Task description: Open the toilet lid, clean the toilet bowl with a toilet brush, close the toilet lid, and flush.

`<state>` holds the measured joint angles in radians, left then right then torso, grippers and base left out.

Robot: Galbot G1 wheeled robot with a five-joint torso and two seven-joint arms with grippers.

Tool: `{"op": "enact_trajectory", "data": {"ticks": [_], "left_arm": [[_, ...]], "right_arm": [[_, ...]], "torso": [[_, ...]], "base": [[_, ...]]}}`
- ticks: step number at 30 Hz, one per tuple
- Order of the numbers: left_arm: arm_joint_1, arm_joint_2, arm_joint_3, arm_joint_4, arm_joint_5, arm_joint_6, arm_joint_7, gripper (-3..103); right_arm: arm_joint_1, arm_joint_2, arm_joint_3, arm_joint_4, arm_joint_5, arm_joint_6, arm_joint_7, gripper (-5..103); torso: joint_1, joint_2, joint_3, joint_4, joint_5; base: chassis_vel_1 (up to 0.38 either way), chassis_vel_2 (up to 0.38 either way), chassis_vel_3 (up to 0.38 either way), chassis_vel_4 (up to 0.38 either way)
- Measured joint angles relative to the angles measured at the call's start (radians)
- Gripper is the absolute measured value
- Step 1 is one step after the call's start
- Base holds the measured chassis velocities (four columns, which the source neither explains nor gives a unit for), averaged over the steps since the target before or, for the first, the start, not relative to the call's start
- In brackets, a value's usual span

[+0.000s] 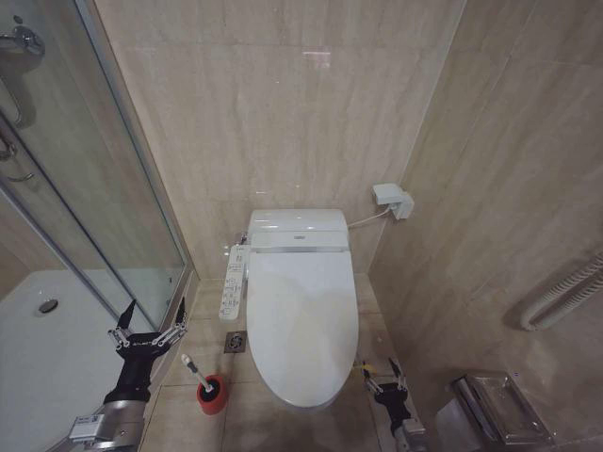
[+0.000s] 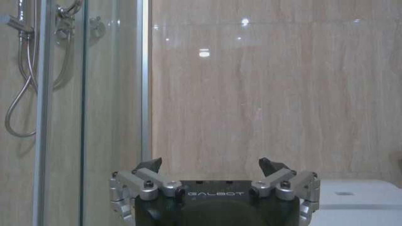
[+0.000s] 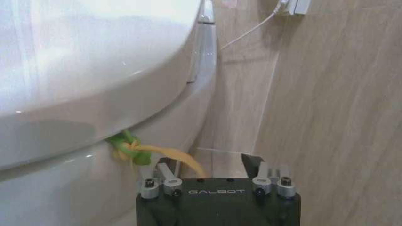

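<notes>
Your toilet lid (image 1: 301, 311) lies shut over the toilet bowl (image 3: 94, 188). Your right gripper (image 1: 384, 374) hangs low by the bowl's right front — fingers spread, holding nothing, just beside the yellow-green strap (image 3: 135, 150) at the lid's edge. Your left gripper (image 1: 147, 330) hovers open near the shower door (image 1: 85, 188). The toilet brush (image 1: 195, 371) stands tilted in its red holder (image 1: 212, 395) on the floor, left of the bowl.

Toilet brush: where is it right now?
In the head view the brush stands in its red holder on the floor, left of the closed toilet lid, just right of the left end effector.
</notes>
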<state>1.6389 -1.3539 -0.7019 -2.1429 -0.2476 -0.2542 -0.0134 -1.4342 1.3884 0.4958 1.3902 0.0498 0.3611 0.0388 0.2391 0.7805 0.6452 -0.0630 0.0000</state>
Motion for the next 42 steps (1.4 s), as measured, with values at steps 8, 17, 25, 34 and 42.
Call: {"op": "enact_trajectory", "data": {"ticks": [8, 17, 25, 34, 42], "left_arm": [[0.0, 0.0, 0.0, 0.0, 0.0, 0.0, 0.0, 100], [0.0, 0.0, 0.0, 0.0, 0.0, 0.0, 0.0, 100], [0.0, 0.0, 0.0, 0.0, 0.0, 0.0, 0.0, 100], [0.0, 0.0, 0.0, 0.0, 0.0, 0.0, 0.0, 100], [0.0, 0.0, 0.0, 0.0, 0.0, 0.0, 0.0, 100]], "right_arm": [[-0.016, 0.01, 0.005, 0.016, -0.004, 0.01, -0.005, 35], [-0.055, 0.032, 0.005, 0.081, 0.004, 0.009, 0.0, 8], [-0.094, 0.034, 0.013, 0.15, 0.014, 0.005, -0.007, 1], [-0.19, 0.039, 0.023, 0.329, 0.065, -0.025, -0.022, 1], [-0.227, 0.038, 0.025, 0.467, 0.098, -0.049, -0.023, 1]], "torso": [[0.0, 0.0, 0.0, 0.0, 0.0], [0.0, 0.0, 0.0, 0.0, 0.0001], [0.0, 0.0, 0.0, 0.0001, 0.0], [0.0, 0.0, 0.0, 0.0002, 0.0001], [0.0, 0.0, 0.0, 0.0, 0.0001]], "base": [[0.0, 0.0, 0.0, 0.0], [0.0, 0.0, 0.0, 0.0], [0.0, 0.0, 0.0, 0.0], [0.0, 0.0, 0.0, 0.0], [0.0, 0.0, 0.0, 0.0]]}}
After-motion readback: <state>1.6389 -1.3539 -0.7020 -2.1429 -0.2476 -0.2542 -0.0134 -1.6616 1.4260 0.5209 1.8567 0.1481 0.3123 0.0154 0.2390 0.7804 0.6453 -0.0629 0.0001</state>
